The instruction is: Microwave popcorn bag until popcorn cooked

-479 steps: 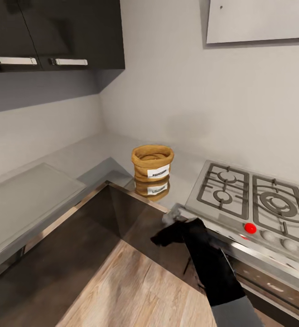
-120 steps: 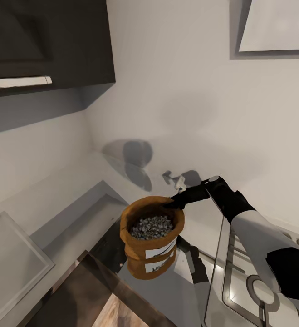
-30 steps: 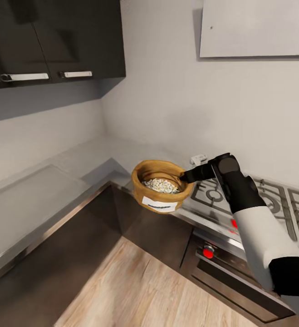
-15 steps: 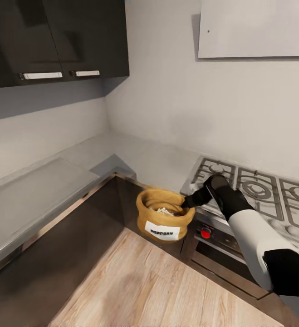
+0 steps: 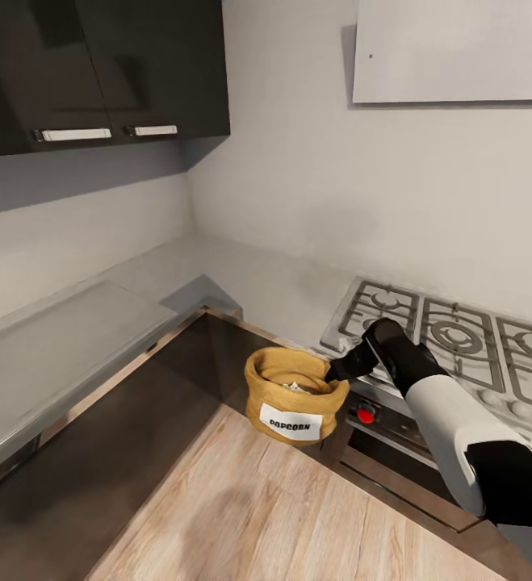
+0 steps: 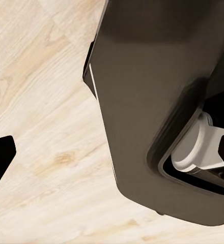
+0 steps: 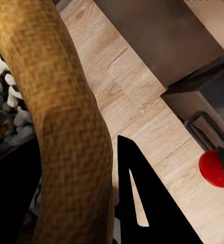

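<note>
The popcorn bag [image 5: 295, 395], a tan sack with a white POPCORN label, hangs in the air in front of the dark lower cabinets, below the edge of the countertop [image 5: 72, 332]. My right gripper [image 5: 340, 369] is shut on its rolled rim at the hob side. In the right wrist view the rim [image 7: 66, 122] runs between the two black fingers [image 7: 137, 203], and pale popcorn [image 7: 5, 101] lies inside. My left gripper [image 6: 112, 152] is open over the wood floor. The microwave is out of view.
The steel gas hob [image 5: 451, 331] sits on the counter to the right, with an oven front and red knob [image 5: 366, 415] below it. Dark upper cabinets [image 5: 136, 73] and the white hood [image 5: 451, 48] hang above. Light wood floor [image 5: 249, 508] lies below the bag.
The bag, held by my right gripper, has come off the counter edge and sunk lower in front of the cabinets. The head view stayed the same between one second ago and now.
</note>
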Tool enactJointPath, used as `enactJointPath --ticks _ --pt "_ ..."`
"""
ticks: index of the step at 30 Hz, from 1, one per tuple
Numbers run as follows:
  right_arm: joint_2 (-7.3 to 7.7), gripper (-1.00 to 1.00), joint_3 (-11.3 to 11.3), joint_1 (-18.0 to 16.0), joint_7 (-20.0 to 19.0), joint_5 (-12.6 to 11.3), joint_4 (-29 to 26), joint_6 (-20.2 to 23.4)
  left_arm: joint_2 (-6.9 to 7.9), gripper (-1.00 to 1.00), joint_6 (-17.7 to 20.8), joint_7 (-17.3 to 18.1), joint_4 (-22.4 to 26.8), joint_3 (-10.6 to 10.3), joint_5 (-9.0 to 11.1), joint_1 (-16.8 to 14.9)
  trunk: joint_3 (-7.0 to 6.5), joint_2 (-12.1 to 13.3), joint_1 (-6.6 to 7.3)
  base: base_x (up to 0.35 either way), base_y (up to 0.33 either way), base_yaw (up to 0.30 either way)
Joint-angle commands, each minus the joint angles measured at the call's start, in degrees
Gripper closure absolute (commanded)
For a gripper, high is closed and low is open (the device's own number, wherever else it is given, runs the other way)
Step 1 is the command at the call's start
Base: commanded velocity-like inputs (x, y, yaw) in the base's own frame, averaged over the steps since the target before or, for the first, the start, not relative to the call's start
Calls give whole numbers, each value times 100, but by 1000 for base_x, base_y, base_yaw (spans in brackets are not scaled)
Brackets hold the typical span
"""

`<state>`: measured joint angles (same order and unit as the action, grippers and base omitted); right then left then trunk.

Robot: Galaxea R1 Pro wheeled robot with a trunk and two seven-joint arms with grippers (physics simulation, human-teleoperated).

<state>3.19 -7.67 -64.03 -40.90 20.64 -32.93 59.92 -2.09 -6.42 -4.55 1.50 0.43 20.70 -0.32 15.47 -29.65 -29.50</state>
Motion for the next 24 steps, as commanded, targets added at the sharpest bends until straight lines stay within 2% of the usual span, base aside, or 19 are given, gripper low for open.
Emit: enactJointPath --ticks 1,24 --pt "13 100 -25 -4 -54 53 -9 8 -2 -100 -21 -17 -1 1 19 -3 5 -8 -2 0 0 -73" --pt "28 100 -20 -4 -7 67 -73 8 13 -100 -11 -11 -1 18 32 -3 -202 -8 -2 0 0 -8"
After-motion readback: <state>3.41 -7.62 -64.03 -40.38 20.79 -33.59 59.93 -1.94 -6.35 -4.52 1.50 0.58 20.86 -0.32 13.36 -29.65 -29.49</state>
